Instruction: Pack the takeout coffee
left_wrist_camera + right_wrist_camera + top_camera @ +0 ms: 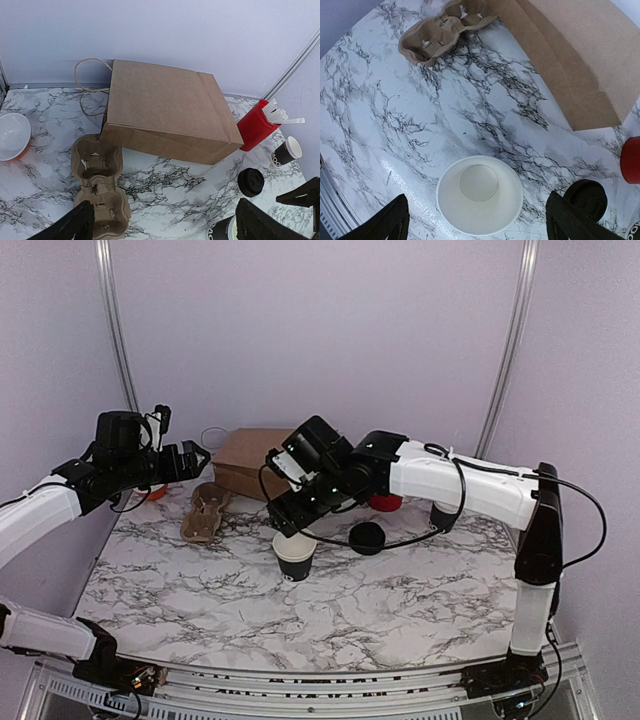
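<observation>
The takeout coffee (295,555), a small black paper cup with a white rim and white inside, stands upright and empty near the middle of the marble table (200,600). My right gripper (290,522) hangs just above it. In the right wrist view the cup (480,201) sits between the spread fingers of the right gripper (476,216), and neither finger touches it. My left gripper (188,461) is raised at the back left, open and empty (167,227). Its view catches only a sliver of the cup (221,233) at the bottom edge.
A brown paper bag (255,460) lies on its side at the back. A cardboard cup carrier (205,512) lies in front of it. A flat black lid (368,537), a red cup with white sticks (257,125) and another small black cup (286,151) are to the right. An orange bowl (12,136) sits far left.
</observation>
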Robot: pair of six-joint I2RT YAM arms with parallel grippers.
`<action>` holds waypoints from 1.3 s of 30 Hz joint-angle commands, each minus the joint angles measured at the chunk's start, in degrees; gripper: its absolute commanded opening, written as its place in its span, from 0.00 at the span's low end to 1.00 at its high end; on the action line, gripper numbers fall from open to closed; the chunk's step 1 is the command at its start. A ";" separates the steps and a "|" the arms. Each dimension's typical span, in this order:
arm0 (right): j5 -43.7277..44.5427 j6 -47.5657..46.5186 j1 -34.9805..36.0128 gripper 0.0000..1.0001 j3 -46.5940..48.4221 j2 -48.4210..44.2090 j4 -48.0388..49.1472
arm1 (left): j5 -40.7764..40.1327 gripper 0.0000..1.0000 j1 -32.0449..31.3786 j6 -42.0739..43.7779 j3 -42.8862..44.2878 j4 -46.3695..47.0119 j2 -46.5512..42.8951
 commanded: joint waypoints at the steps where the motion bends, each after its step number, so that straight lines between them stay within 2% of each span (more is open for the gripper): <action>1: 2.88 4.46 -3.01 0.92 -6.95 -8.22 3.07 | 4.73 0.99 0.20 -1.91 2.73 0.46 3.17; 10: 8.73 9.91 -6.97 0.93 -30.06 -23.26 10.59 | 7.47 0.99 -4.35 -2.63 7.59 -0.18 11.01; 15: 7.36 7.94 -10.55 0.93 -39.64 -27.18 16.60 | 7.82 0.99 -4.62 -3.34 8.67 0.55 13.24; 19: 0.74 7.05 -18.19 0.92 -41.13 -25.21 18.46 | 6.96 0.99 -4.66 -4.65 8.68 0.38 13.01; 22: -1.48 5.06 -21.39 0.91 -39.87 -21.77 19.26 | 7.08 0.99 -4.66 -6.20 8.66 0.00 12.53; 31: -2.78 1.32 -22.57 0.88 -35.09 -13.52 19.61 | 4.51 0.99 -4.64 -7.63 6.88 -0.08 8.99; 39: -1.33 2.82 -22.48 0.84 -34.19 -9.61 20.35 | 1.64 0.99 -4.69 -4.59 6.24 -1.78 5.69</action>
